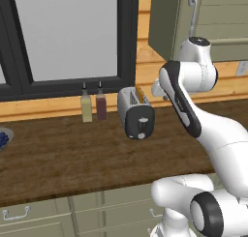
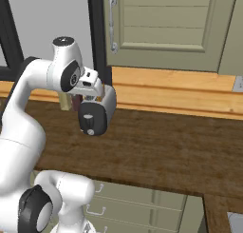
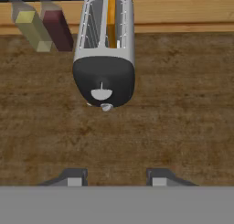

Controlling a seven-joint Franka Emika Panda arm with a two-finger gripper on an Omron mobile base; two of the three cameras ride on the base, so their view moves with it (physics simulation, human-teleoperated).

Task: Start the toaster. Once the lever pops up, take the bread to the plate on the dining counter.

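A: Where was the toaster (image 3: 104,54) at that moment?

B: It stood on the wood counter (image 3: 183,104), near the wall, just beside two slim bottles (image 3: 43,24). The bread (image 3: 111,18) sat upright in one slot, only its top edge above the slot.

A: And your gripper (image 3: 113,177)?

B: My fingers were spread apart and held nothing, hanging above the counter in front of the black face.

A: How would the bread handle?

B: I judged it light, stiff but brittle. I would pinch the top crust gently, across its thin sides, and lift straight up.
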